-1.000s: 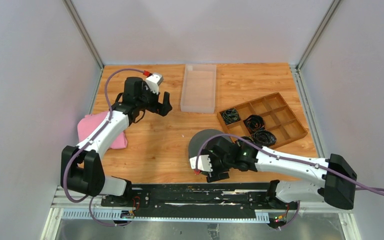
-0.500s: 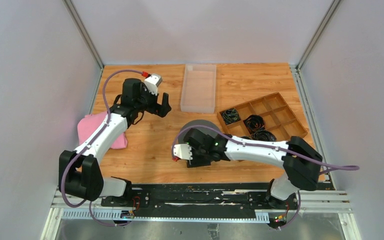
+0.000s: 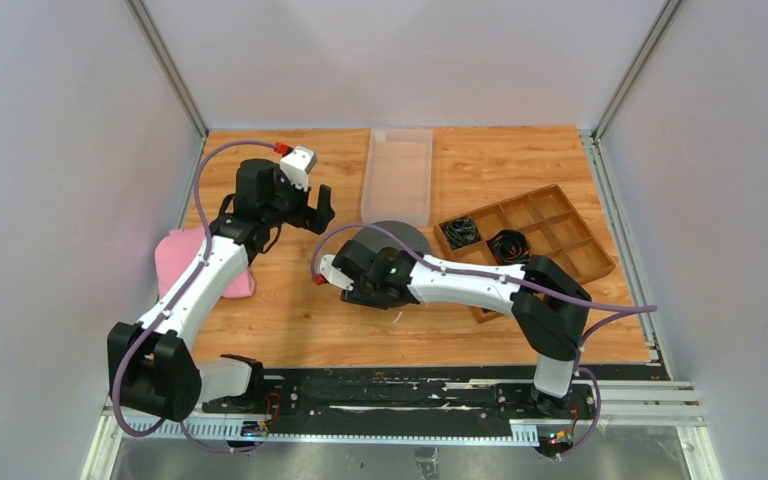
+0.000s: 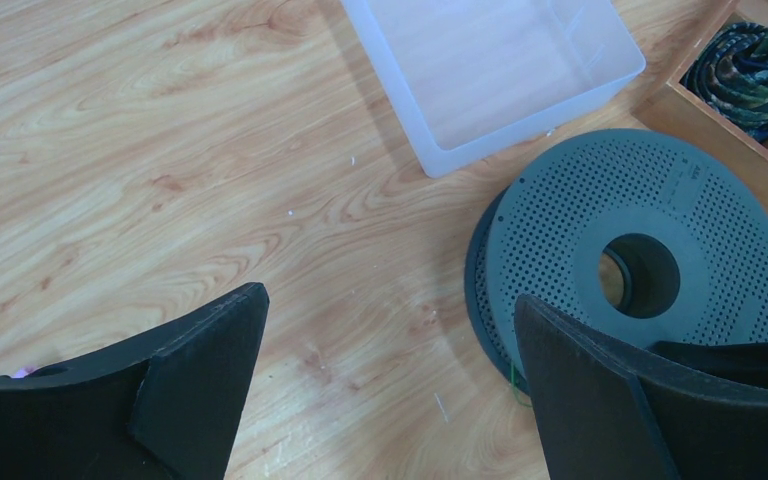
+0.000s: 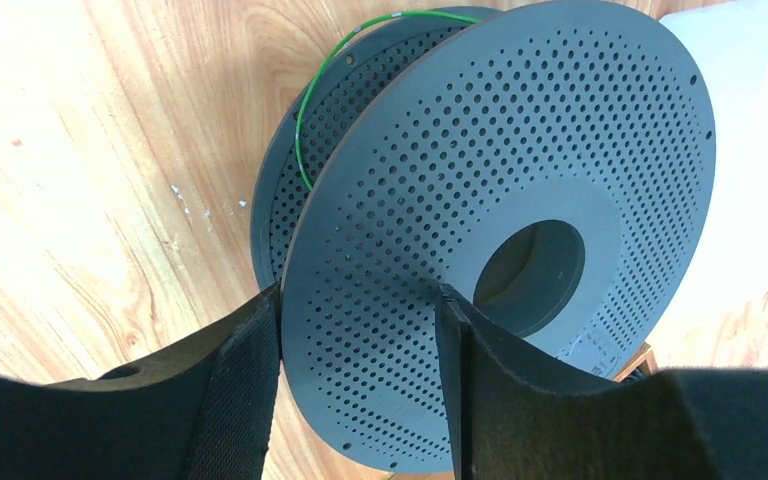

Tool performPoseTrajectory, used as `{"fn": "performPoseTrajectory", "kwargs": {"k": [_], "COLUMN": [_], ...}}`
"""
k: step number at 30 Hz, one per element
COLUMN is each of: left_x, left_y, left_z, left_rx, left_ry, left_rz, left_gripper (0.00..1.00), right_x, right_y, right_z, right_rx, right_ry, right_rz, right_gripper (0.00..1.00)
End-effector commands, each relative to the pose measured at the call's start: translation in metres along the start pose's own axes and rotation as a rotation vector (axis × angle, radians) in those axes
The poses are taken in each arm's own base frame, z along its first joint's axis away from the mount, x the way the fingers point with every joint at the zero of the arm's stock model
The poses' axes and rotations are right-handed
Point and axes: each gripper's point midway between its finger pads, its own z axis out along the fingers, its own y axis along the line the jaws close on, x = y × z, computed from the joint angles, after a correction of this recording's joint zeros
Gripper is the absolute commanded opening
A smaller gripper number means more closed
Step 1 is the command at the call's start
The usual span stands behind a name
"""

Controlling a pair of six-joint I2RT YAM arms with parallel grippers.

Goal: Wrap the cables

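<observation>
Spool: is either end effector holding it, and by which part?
The right end effector pinches the gray perforated spool by the rim of its upper flange. The left end effector is open, holding nothing.

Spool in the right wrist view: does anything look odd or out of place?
A thin green wire arcs loose near the rim of the spool, not wound tight between its discs.

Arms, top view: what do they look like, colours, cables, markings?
The left arm and right arm share white link shells, black joints, a looping purple cable and a white wrist block with a red tab. Their fingers are matte black wedges.
</observation>
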Motion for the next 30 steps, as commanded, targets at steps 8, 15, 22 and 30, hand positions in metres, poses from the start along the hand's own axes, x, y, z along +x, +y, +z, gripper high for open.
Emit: {"fn": "performPoseTrajectory", "kwargs": {"k": [8, 15, 22, 30], "left_x": [-0.002, -0.012, -0.025, -0.037], "left_y": [0.008, 0.017, 0.034, 0.062], "left_z": [-0.006, -0.011, -0.023, -0.039], "left_rx": [-0.043, -0.079, -0.151, -0.282], "left_ry": [-0.011, -0.029, -0.081, -0.130], "left_rz": [-0.005, -0.003, -0.009, -0.049], "left_gripper": [0.98, 0.98, 0.98, 0.98], "right_x": [0.018, 0.007, 0.032, 0.123], "right_y": [-0.006, 0.003, -0.080, -0.204], "right_z": [-0.026, -0.070, -0.101, -0.139], "right_rx": [-0.080, -0.181, -0.026, 0.289], "right_ry": [-0.042, -0.187, -0.268, -0.243], "right_rz": [0.037, -0.039, 0.229, 0.740], "right_gripper": [0.71, 0.75, 0.75, 0.76]}}
